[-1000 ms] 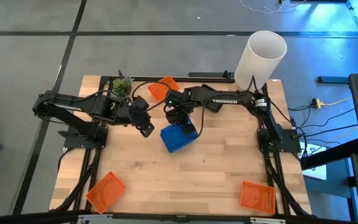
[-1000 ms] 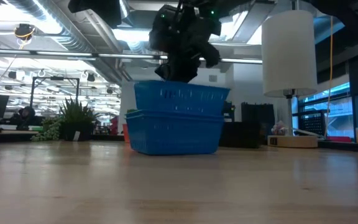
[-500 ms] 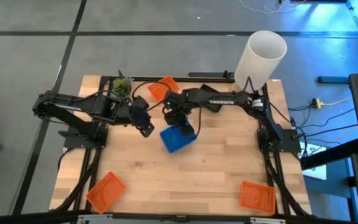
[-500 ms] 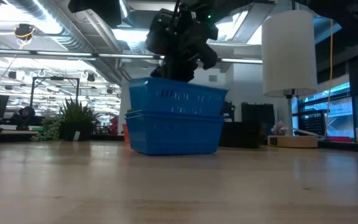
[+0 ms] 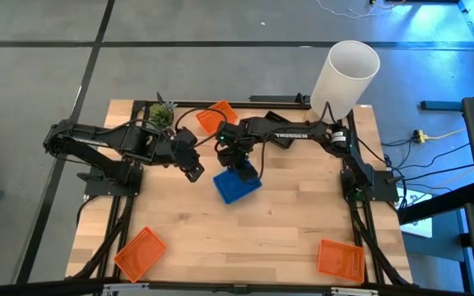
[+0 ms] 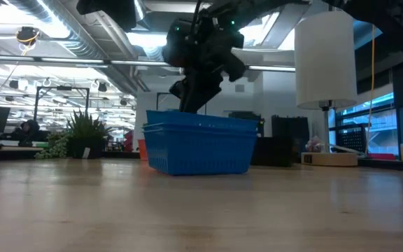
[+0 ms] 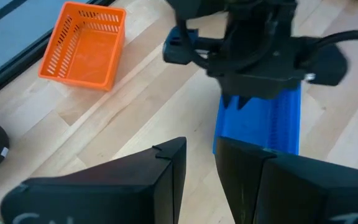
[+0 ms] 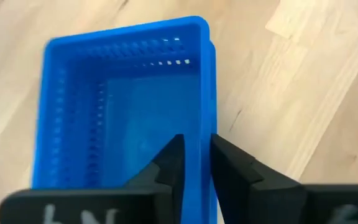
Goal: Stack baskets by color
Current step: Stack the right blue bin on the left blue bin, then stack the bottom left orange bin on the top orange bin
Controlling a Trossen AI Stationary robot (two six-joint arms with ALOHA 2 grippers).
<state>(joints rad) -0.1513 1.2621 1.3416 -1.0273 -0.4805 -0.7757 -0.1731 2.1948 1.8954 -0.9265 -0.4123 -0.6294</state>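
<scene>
Wooden counter [image 5: 286, 247] carries the nested blue baskets [image 5: 237, 186] near its middle. Right gripper [image 8: 194, 163] straddles their wall, jaws slightly apart, apparently releasing: blue stacking looks done. Left gripper [image 7: 197, 163] waits just beside, jaws parted, empty. Next, an orange basket [image 5: 139, 251] near the counter's corner needs fetching.

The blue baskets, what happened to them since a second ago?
The top blue basket dropped down into the bottom blue basket, so they now sit nested. The right tool straddles the basket's wall with a gap between its fingers, apparently letting go. The left tool stayed beside them, and the three orange baskets did not move.
</scene>
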